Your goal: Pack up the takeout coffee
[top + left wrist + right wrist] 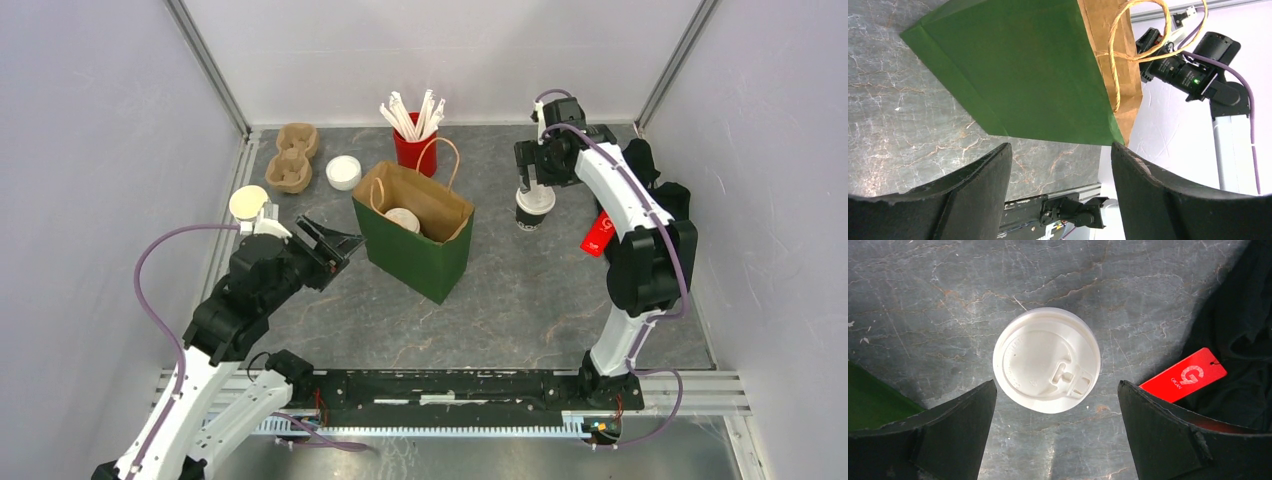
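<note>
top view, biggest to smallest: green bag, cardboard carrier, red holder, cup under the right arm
1. green bag
2. cardboard carrier
3. red holder and cup look about alike; the bag hides part of the holder, so unranked

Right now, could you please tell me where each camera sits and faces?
Top external: above, behind the robot, looking down on the table; left arm and right arm show.
Left wrist: on the left arm, looking along the tabletop at the green bag; the open left gripper frames the bottom.
Right wrist: on the right arm, looking straight down on the lidded cup; the open right gripper flanks it.
Shared: top and right wrist show that cup; all three, the bag.
</note>
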